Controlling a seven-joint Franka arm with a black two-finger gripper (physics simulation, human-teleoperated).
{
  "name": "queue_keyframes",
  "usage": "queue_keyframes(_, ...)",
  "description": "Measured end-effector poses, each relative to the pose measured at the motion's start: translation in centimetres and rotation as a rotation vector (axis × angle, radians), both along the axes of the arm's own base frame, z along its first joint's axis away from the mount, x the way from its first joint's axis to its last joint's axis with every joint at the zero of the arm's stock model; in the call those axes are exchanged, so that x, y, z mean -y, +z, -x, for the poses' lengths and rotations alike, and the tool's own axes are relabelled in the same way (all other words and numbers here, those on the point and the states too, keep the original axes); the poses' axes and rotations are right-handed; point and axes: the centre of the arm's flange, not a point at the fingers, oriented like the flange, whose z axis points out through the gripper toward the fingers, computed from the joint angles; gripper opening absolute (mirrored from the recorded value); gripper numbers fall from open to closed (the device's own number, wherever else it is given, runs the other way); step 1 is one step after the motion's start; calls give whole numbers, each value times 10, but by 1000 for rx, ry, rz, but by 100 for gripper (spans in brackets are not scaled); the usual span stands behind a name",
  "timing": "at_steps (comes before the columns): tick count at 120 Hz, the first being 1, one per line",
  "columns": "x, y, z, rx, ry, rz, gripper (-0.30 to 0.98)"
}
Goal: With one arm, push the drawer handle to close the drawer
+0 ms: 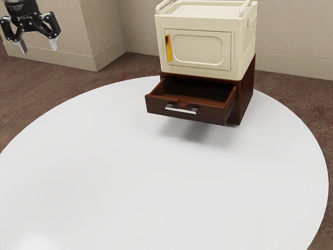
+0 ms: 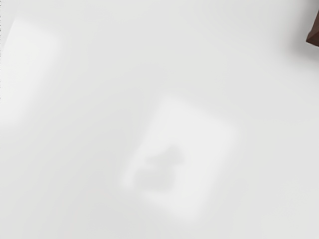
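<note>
Well apart from the jaws, a drawer (image 1: 156, 105) with a silver handle (image 1: 180, 109) juts out above the table (image 1: 130, 182). The jaws stand apart.

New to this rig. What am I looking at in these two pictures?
A simulated robot arm. The exterior view is from a camera at its side; the black gripper hangs open at upper left, holding nothing. On the round white table stands a dark brown cabinet, its drawer pulled out, with a silver handle on the front. A cream box sits on top. The wrist view is from the arm's hand, looking at the table; the brown corner at its edge is probably the drawer's.
</note>
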Motion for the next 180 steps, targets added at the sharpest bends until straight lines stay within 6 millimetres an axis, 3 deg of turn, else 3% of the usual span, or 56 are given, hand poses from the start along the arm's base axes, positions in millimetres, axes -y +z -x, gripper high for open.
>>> queue_keyframes(22,0,4,2,8,2,-3,67)
queue_keyframes(26,2,20,7,39,-7,-12,67)
queue_keyframes(33,12,66,28,132,-33,-26,67)
queue_keyframes(41,19,88,40,176,-55,-31,67)
queue_keyframes(57,30,96,43,192,-93,-31,67)
queue_keyframes(74,43,90,35,181,-139,-20,67)
queue_keyframes(89,60,67,35,129,-201,24,67)
queue_keyframes(103,61,44,78,86,-256,105,67)
queue_keyframes(110,76,25,108,65,-313,135,67)
queue_keyframes(114,86,6,130,48,-342,139,67)
queue_keyframes(124,107,-77,177,-25,-389,152,67)
queue_keyframes(131,123,-141,195,-103,-415,151,67)
queue_keyframes(139,135,-172,199,-131,-439,136,67)
queue_keyframes(153,151,-191,186,-120,-481,118,67)
queue_keyframes(180,148,-188,179,-54,-488,116,67)
